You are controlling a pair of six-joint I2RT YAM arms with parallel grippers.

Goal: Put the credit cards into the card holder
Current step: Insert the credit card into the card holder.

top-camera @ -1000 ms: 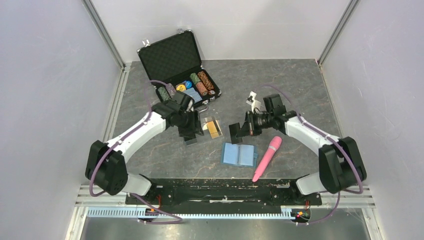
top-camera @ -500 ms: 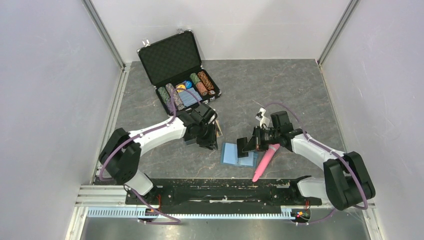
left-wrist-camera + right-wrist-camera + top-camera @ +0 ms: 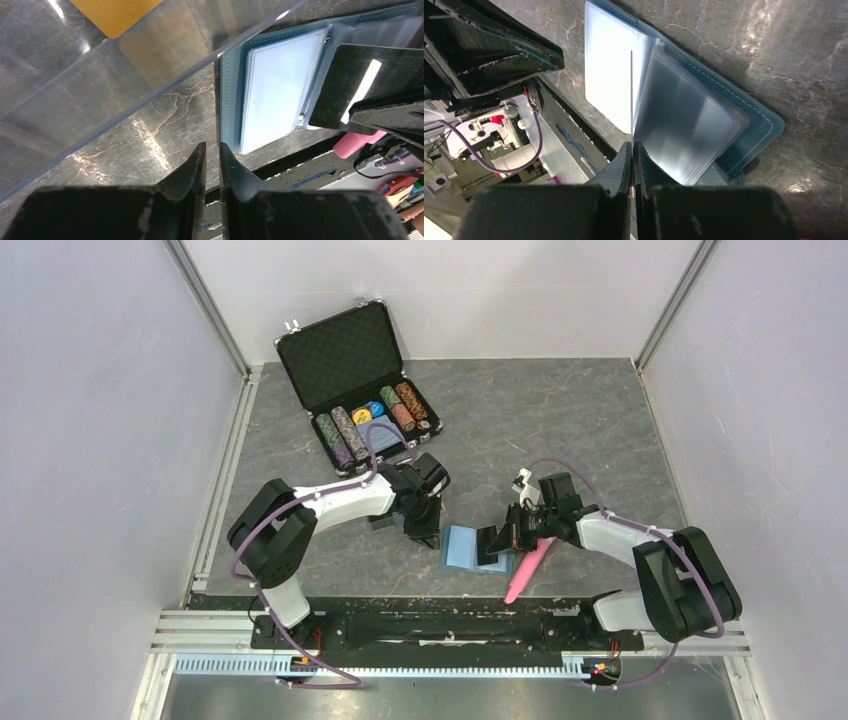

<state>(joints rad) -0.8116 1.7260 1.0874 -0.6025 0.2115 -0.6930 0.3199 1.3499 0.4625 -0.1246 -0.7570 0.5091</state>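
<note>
Credit card clamped in right gripper over card holder (left gripper barely apart).

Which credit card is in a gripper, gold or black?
The black credit card, held edge-on by the right gripper over the open card holder; the gold-orange card lies flat, ungripped.

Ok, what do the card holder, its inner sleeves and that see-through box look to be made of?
Card holder: probably teal faux leather or vinyl, matte, with stitched edges.
Sleeves: thin soft plastic, clear to slightly frosted, glossy, and fanned out like pages.
Box: rigid clear plastic, possibly acrylic. The stone-patterned table shows through it, and it has sharp glare streaks.
</note>
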